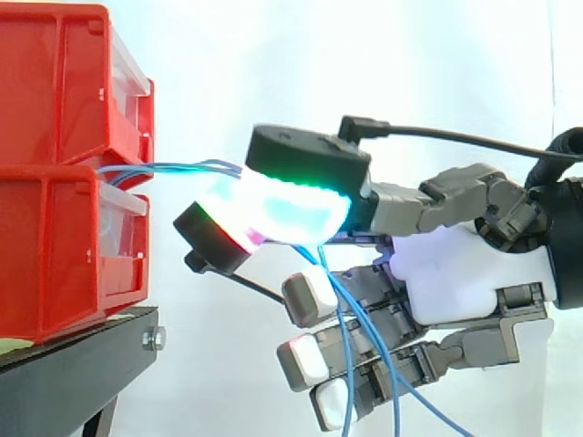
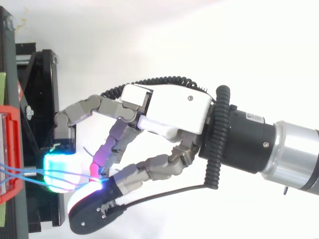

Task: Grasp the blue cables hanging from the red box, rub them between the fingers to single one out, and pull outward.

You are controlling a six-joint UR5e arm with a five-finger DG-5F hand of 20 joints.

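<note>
Two stacked red boxes (image 1: 55, 173) stand at the left on a black stand (image 1: 82, 360). Several thin blue cables (image 1: 173, 167) leave the gap between the boxes and run right, nearly level. My hand (image 1: 455, 273) comes in from the right and pinches them between the thumb and a finger, whose pads (image 1: 282, 205) glow white, cyan and green. Past the pinch, the loose cable ends (image 1: 387, 364) hang down across the other curled fingers. In the top view, the hand (image 2: 169, 109) reaches left and the cables (image 2: 20, 172) stretch from the red box edge (image 2: 10, 149) into the glowing pads (image 2: 62, 172).
A white curtain backs the scene. The black stand (image 2: 37, 99) runs along the left edge of the top view, close to the fingertips. Open space lies to the right of the boxes, around and below the hand.
</note>
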